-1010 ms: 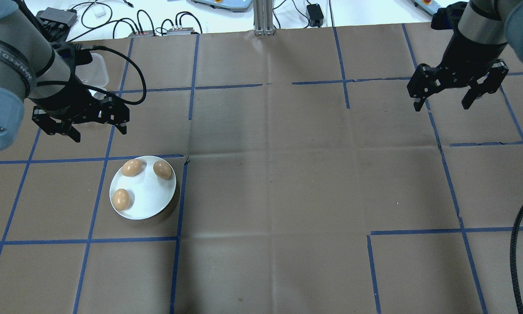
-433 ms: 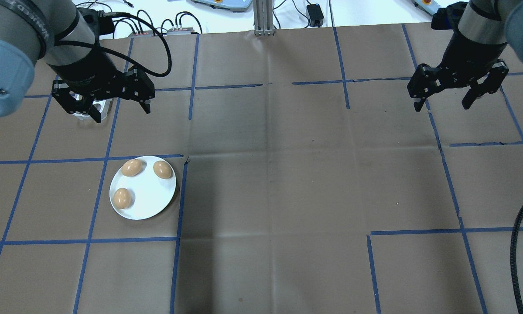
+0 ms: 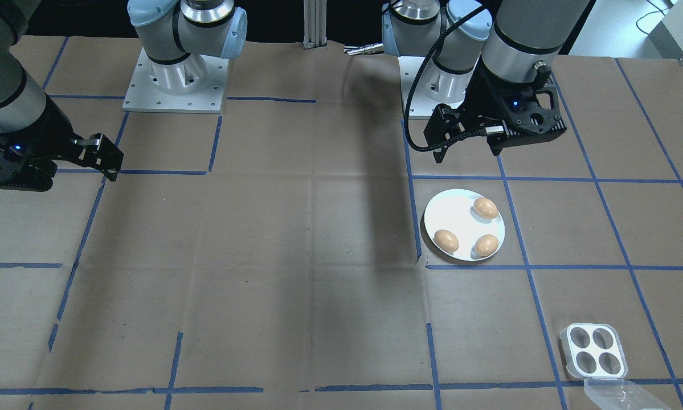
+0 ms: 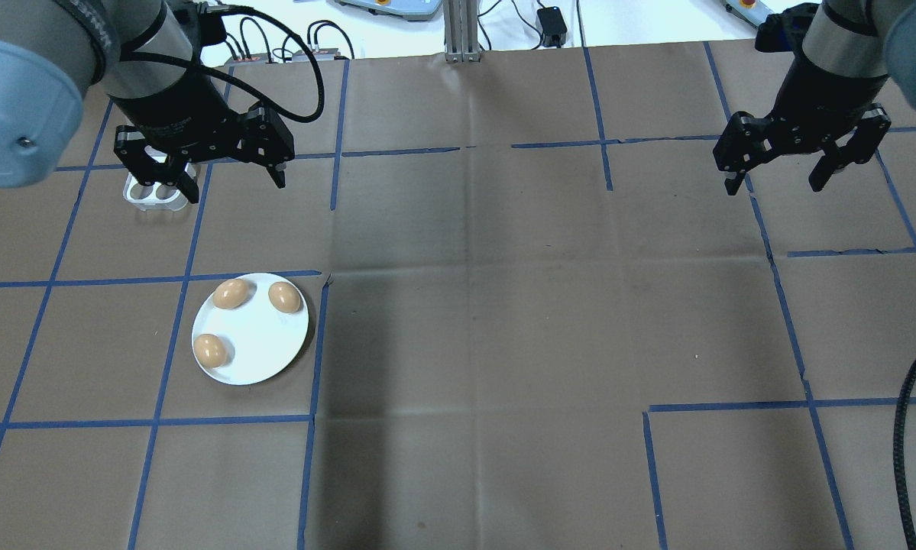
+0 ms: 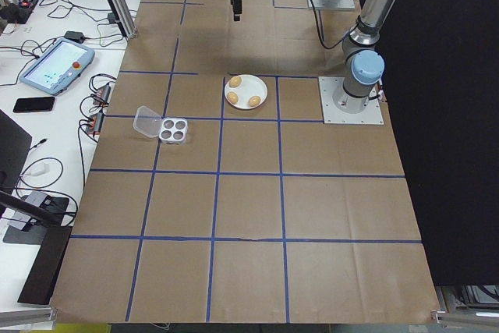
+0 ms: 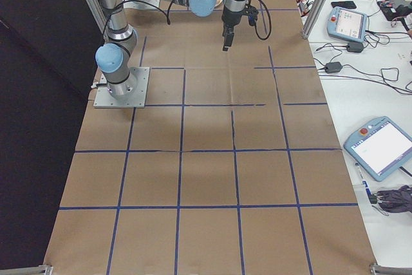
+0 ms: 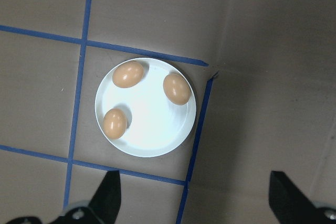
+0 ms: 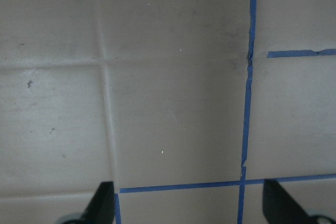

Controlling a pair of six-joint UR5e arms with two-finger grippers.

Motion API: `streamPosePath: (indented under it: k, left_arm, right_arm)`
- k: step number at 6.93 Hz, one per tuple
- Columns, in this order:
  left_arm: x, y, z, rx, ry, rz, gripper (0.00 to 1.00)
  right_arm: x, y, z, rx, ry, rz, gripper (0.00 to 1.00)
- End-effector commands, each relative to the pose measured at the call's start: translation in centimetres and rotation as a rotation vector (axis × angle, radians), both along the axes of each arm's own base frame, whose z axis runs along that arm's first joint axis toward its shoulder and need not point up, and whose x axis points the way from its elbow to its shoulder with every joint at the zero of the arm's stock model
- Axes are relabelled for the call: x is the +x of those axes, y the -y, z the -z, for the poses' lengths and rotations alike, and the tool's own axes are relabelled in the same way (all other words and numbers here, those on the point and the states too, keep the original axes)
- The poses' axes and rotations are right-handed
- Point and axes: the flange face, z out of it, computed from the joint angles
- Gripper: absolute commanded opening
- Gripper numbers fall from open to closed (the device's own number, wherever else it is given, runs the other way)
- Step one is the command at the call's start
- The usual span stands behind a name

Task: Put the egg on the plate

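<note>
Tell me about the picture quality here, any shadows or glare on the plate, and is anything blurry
Front-facing view: a broad dark shadow band crosses the paper left of the plate, which reads evenly bright. Left wrist view: the plate is sharp, with soft glare washing its lower half; the left gripper's fingertips at the bottom edge are out of focus. Overhead view: crisp, with a shadow at the plate's right rim.

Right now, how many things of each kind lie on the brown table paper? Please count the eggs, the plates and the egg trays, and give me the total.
Brown eggs: 3, all on the plate
White plate: 1
Clear four-cup egg tray: 1, its cups empty, lid open
Total: 5
</note>
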Motion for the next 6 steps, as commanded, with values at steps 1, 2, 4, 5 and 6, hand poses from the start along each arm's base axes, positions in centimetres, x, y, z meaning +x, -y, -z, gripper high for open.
streamPosePath:
  k: [1, 2, 4, 5, 6]
  left_arm:
    - [-0.1, 0.03, 0.03, 0.004, -0.002, 0.011, 0.99]
    - [-0.1, 0.03, 0.03, 0.004, -0.002, 0.011, 0.99]
    - [-0.02, 0.0, -0.05, 0.003, -0.002, 0.011, 0.99]
    - [-0.17, -0.02, -0.05, 0.003, -0.01, 0.013, 0.99]
    - [-0.22, -0.02, -0.05, 0.003, -0.014, 0.015, 0.99]
  right_arm:
    - [0.0, -0.01, 0.01, 0.001, 0.0, 0.0, 1.0]
    - [0.0, -0.01, 0.01, 0.001, 0.0, 0.0, 1.0]
    - [0.0, -0.01, 0.01, 0.001, 0.0, 0.0, 1.0]
    - [0.0, -0.01, 0.01, 0.001, 0.0, 0.0, 1.0]
    - [0.0, -0.01, 0.01, 0.001, 0.0, 0.0, 1.0]
